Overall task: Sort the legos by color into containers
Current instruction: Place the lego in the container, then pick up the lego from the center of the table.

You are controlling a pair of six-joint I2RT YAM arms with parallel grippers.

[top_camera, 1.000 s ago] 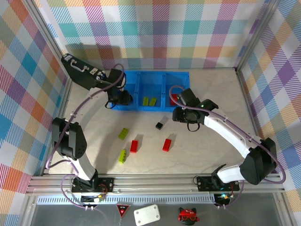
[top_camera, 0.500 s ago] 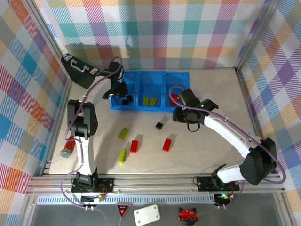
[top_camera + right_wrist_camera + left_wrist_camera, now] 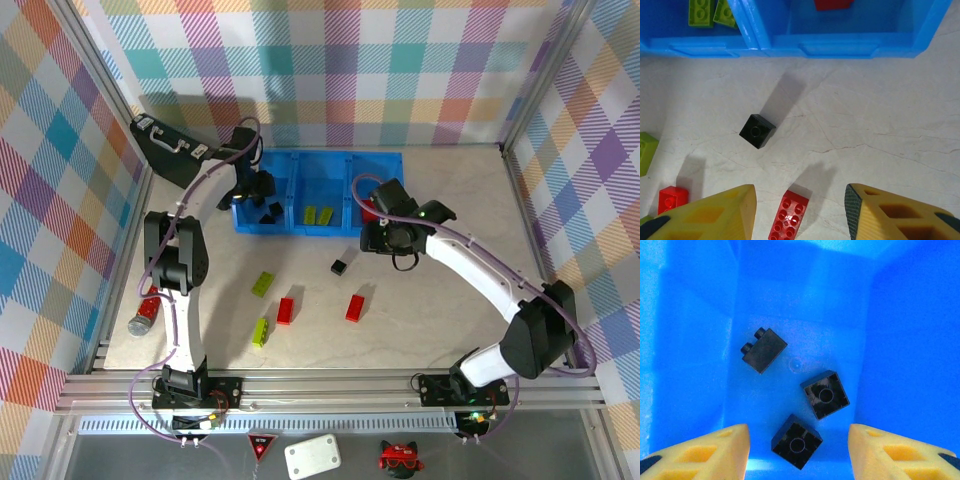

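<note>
Three bins (image 3: pixel 300 229) are being filled by colour: black bricks (image 3: pixel 825 394), green bricks (image 3: pixel 318 214), seemingly one red brick (image 3: pixel 832 4). Five loose bricks (image 3: pixel 285 310) are being left on the table (image 3: pixel 420 335); the left gripper (image 3: pixel 798 450) and right gripper (image 3: pixel 800 210) are being held open, empty.

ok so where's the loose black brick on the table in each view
top external: small black plastic brick mid-table, just before the bright blue plastic bins
right wrist: left of centre, below the bins' front wall
left wrist: looks down into the left bin
shared landmark: the bins' blue walls
</note>
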